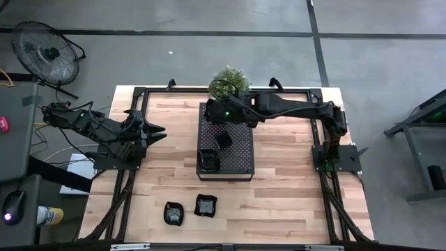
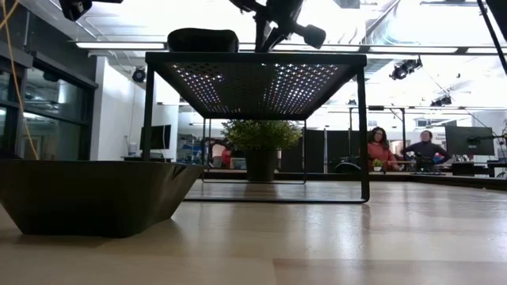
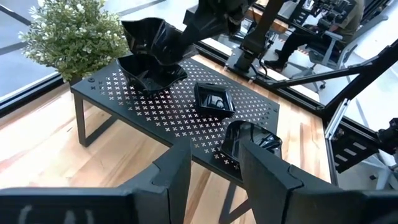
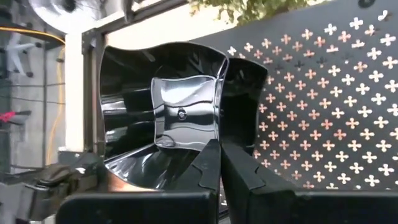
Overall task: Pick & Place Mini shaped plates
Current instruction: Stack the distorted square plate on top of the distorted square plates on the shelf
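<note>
My right gripper is over the far left corner of the black perforated stand, shut on a glossy black wavy-rimmed plate. Right under that plate, a second dish sits on the stand. Two more mini plates rest on the stand, one in its middle and one at its near left corner. Two others lie on the table near the front edge. My left gripper waits open and empty at the table's left. My right gripper pinches the wavy plate's rim between its two fingers, coming slanting down from the table's right. The plate stands tipped on edge, its hollow facing the gripper. Whether its lower edge touches the dish beneath, I cannot tell.
A potted plant stands just behind the stand's far edge, close to my right gripper. Bare wood lies around the stand. In the low view a dark dish fills the near left. People sit in the room beyond.
</note>
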Controlling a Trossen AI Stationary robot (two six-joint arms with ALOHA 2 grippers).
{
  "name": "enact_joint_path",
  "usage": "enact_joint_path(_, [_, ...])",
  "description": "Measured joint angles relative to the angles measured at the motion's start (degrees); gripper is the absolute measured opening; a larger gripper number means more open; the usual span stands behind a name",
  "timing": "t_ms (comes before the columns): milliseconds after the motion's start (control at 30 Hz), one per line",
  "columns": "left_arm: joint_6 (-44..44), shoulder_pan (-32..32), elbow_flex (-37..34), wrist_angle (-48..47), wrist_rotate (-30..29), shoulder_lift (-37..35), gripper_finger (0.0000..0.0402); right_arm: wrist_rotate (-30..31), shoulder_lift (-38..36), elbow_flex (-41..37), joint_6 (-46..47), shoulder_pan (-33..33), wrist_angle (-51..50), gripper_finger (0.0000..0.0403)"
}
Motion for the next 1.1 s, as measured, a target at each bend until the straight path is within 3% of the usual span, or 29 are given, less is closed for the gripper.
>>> enact_joint_path(1100, [0.2, 0.0, 0.0, -1.8, 0.0, 0.0, 0.0134, 0.2, 2.0, 0.0, 2.0, 0.0, -1.6, 0.0])
